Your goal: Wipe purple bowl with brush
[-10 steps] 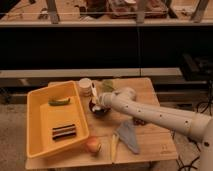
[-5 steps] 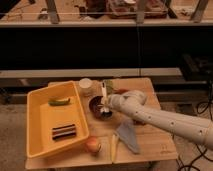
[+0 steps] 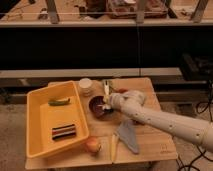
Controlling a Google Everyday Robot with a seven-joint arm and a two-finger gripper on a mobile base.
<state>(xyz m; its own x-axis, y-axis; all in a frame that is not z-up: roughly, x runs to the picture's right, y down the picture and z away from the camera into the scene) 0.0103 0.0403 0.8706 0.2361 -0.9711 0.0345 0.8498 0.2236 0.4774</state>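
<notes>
My gripper (image 3: 107,103) clasps the brush (image 3: 106,90), handle toward 12 o'clock, head dipping into the bowl (image 3: 94,111) near its middle.

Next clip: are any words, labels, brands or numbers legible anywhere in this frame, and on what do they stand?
No text can be read anywhere.
Small dark mark near the front right corner of the wooden table: too small to read.
Yellow tray, cream cup, purple bowl: no markings visible.
Gripper, over the purple bowl: no lettering visible.
</notes>
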